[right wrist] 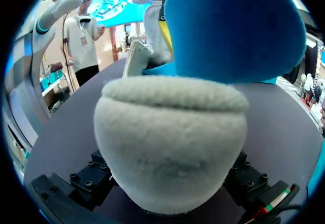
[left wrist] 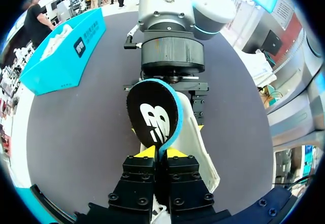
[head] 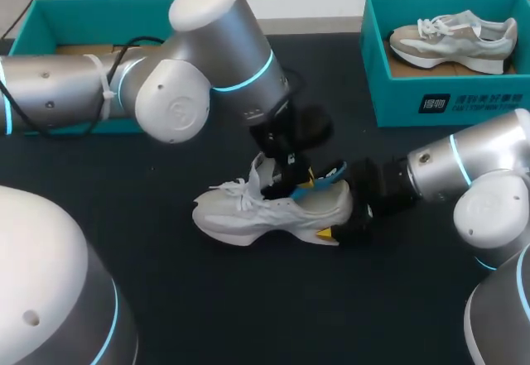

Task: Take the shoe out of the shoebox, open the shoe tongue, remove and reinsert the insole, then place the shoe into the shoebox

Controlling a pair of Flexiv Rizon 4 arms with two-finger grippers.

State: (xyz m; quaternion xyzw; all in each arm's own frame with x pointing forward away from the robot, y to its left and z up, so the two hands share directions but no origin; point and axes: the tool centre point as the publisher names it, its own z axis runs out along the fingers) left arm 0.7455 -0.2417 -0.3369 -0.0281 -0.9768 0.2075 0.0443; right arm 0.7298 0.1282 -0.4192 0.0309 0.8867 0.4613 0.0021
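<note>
Up close: fuzzy rounded shoe [right wrist: 170,142] heel; thin oval insole [left wrist: 152,115], blue-edged.

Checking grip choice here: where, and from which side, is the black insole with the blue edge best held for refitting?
Pinch the thin rim of the black, blue-edged insole from above, across its thickness, as the left gripper does: it is a flat, curving sheet standing over the white shoe, whose heel the right gripper holds.
</note>
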